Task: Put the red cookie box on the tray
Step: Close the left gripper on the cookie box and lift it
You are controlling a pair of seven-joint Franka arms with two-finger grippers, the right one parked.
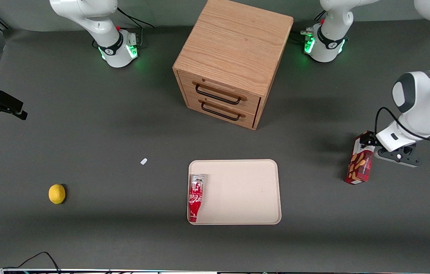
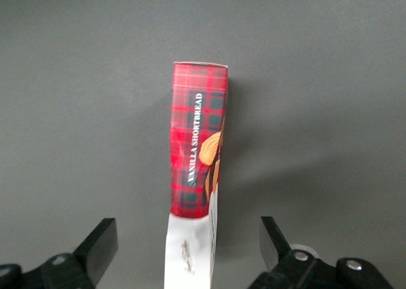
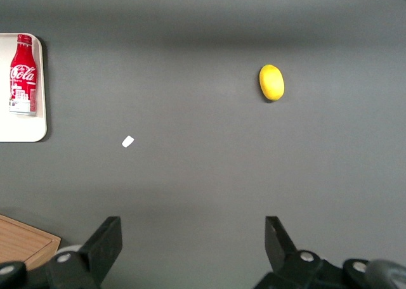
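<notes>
The red cookie box (image 1: pixel 360 161) rests on its narrow side on the dark table, toward the working arm's end, well apart from the tray. In the left wrist view the box (image 2: pixel 196 149) shows red tartan, a cookie picture and a white end panel. My left gripper (image 1: pixel 367 141) is at the box's end farther from the front camera. It is open (image 2: pixel 188 231), with its fingers still well above the box. The cream-beige tray (image 1: pixel 245 190) lies near the table's middle, in front of the drawer cabinet.
A red Coca-Cola bottle (image 1: pixel 196 198) lies on the tray along the edge toward the parked arm. A wooden two-drawer cabinet (image 1: pixel 234 57) stands farther from the front camera than the tray. A lemon (image 1: pixel 56 193) and a small white scrap (image 1: pixel 144 161) lie toward the parked arm's end.
</notes>
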